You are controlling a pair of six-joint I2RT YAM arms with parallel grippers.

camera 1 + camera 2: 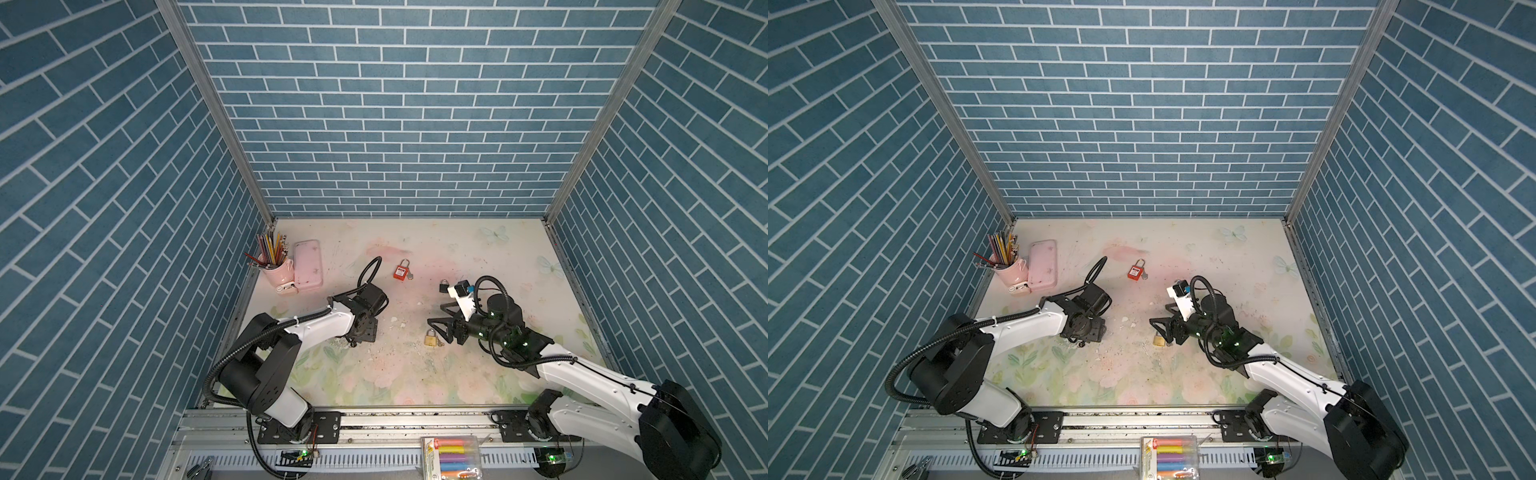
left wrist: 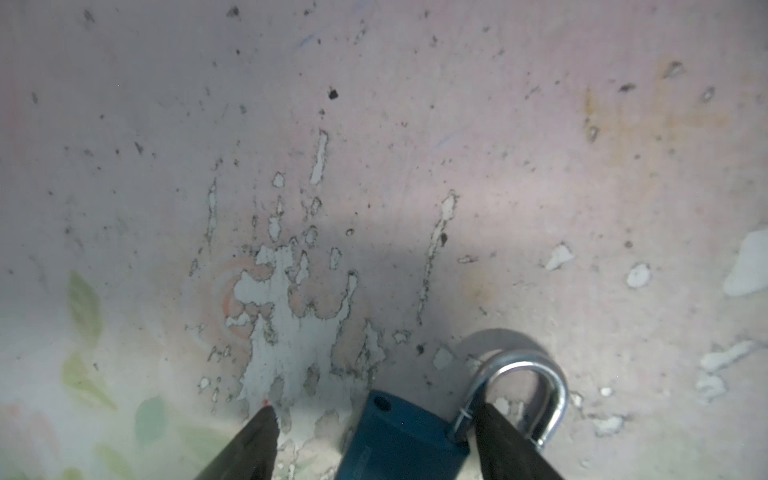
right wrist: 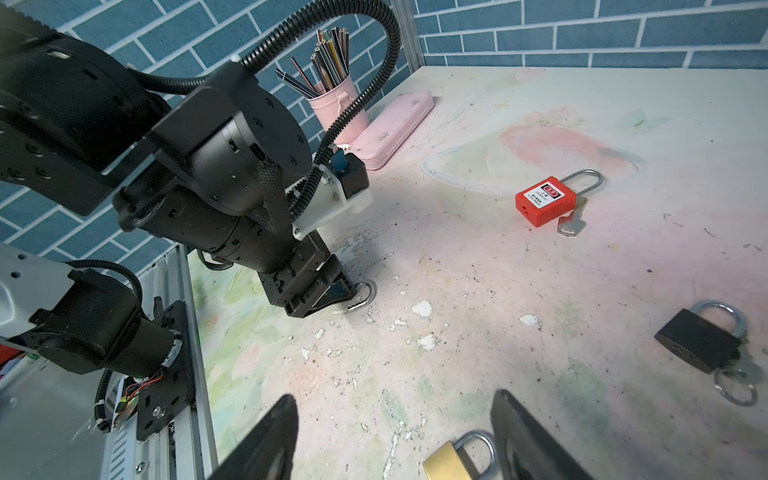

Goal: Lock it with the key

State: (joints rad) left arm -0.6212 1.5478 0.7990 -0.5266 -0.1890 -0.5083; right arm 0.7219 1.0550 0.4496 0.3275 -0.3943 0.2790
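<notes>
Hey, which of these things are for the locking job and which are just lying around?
For the job: blue padlock, brass padlock, black padlock, red padlock, key beside it.
Lying about: pencil cup, pink case, marker pack.

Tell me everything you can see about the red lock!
The red padlock lies flat on the flowery table, toward the back. Its boxy body looks like plastic, with a white label on top. A long, thin silver shackle loops out of one end. A silver key lies right beside it, seemingly touching. Nothing grips it.
</notes>
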